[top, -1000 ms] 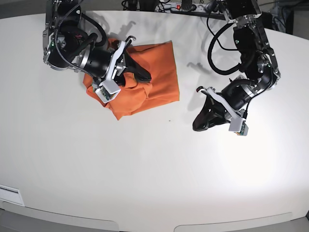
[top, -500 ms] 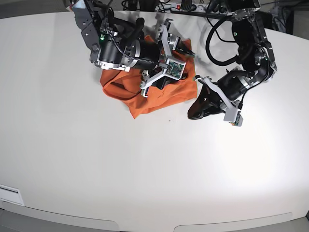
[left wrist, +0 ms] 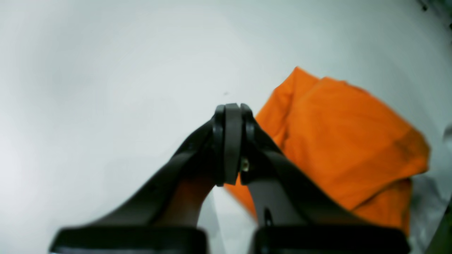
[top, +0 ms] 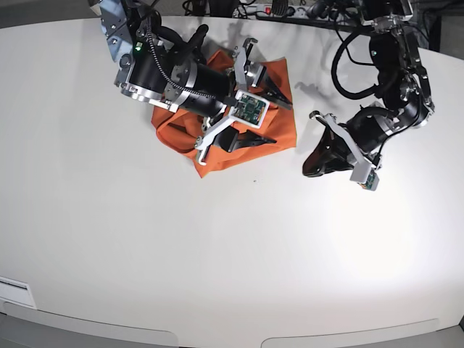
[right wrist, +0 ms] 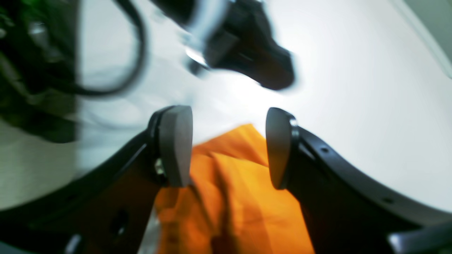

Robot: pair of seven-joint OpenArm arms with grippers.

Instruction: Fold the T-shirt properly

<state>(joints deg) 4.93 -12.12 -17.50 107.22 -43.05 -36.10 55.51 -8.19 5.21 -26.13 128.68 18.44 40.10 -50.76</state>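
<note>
The T-shirt [top: 279, 138] lies bunched, its long axis from near-left to far-right. The right gripper [top: 272, 119] is wide open above it, holding nothing; the left gripper [top: 313, 168] is closed and empty.

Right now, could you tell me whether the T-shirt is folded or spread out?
Folded: the T-shirt lies as a compact, layered, wrinkled bundle, no sleeves showing.

One orange T-shirt [top: 279, 136] is counted, lying on one white table [top: 217, 246]. Beside the T-shirt, two robot arms are counted: right gripper [top: 270, 116], left gripper [top: 313, 168].
</note>
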